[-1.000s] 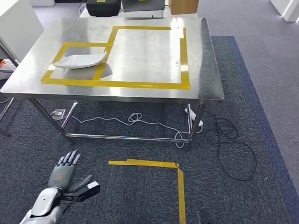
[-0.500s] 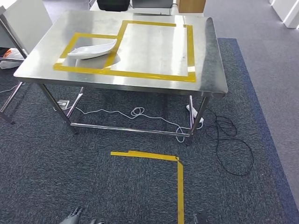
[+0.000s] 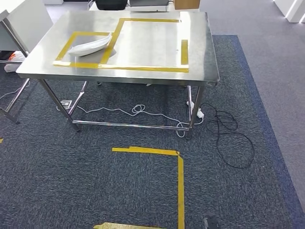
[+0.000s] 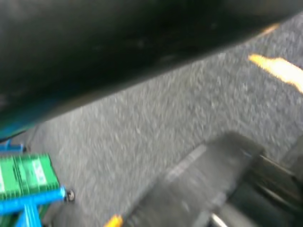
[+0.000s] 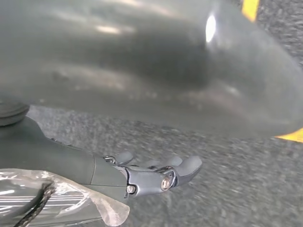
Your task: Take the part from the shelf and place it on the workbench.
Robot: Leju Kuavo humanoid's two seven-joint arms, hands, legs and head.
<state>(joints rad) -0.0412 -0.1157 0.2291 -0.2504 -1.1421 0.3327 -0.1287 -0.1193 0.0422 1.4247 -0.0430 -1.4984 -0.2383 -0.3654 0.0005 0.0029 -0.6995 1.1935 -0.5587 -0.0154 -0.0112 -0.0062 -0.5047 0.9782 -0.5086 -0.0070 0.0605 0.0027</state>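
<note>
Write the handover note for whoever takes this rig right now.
Right hand: open, empty, fingers stretched out over the carpet.
Left hand: state unknown.
White part: lies on the workbench, inside the smaller tape box.
Done: the part appears placed.
Left: likely nothing; just confirm the part sits where wanted.
</note>
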